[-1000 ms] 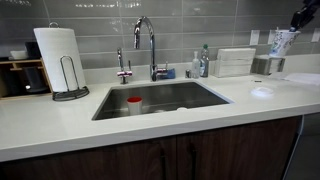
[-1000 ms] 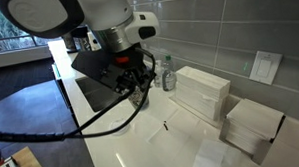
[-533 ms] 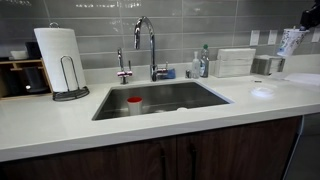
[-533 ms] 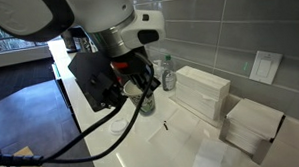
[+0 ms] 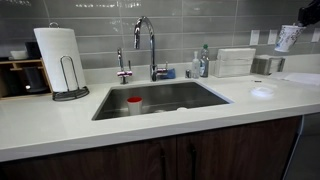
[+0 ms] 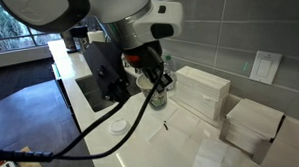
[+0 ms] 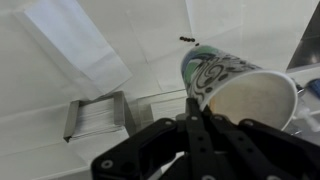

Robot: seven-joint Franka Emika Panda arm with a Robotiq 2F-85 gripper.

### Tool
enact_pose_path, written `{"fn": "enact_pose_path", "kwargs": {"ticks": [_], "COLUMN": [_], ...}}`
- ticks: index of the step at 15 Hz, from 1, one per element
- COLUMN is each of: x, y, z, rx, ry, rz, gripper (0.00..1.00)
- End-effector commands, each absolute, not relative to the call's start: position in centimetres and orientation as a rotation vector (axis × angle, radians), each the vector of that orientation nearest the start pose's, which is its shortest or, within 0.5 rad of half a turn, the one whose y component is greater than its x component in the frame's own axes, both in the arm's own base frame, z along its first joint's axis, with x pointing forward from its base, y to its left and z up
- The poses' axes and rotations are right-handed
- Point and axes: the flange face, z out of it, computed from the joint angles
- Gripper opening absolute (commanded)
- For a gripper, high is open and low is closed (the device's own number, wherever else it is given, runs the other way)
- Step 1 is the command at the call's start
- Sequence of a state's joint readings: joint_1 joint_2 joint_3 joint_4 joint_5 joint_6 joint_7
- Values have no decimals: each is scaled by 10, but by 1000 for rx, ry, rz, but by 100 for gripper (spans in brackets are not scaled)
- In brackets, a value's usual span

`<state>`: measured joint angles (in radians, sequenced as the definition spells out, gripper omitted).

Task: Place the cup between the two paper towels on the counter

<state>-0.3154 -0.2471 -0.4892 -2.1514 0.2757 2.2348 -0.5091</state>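
- Arm (image 6: 62, 8): bulky, rounded white shells with a glossy finish
- Wrist block (image 6: 101, 75): boxy, matte black
- Cable (image 6: 101, 132): thick, black, trailing in a long loop
- Pincer (image 7: 193, 105): black, angular links; its fingers look thin, though the wrist view blurs them

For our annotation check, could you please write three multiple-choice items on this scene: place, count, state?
1. Where is the red-topped container? A in the sink B beside the faucet C on a shelf
2. How many tall stacks of folded paper towels line the wall? A one B two C four
3. What is the cup's state? A lying tipped over B held by the gripper C standing upright alone
Answers: 1 A, seen on the sink floor; 2 B, two side by side; 3 B, clasped in mid-air.
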Motion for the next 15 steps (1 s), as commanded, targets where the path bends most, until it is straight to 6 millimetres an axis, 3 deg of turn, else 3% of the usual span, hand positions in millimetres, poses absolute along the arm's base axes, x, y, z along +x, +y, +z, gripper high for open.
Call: {"fn": "enact_pose_path", "kwargs": {"ticks": [1, 9, 15], "x": [383, 424, 446], "y": [-413, -474, -500], "z": [513, 461, 427], "rx": [-2802, -2615, -2648], "ry": [898, 1281, 1366], "rz": [-611, -537, -452], "gripper": [1, 1, 1]}}
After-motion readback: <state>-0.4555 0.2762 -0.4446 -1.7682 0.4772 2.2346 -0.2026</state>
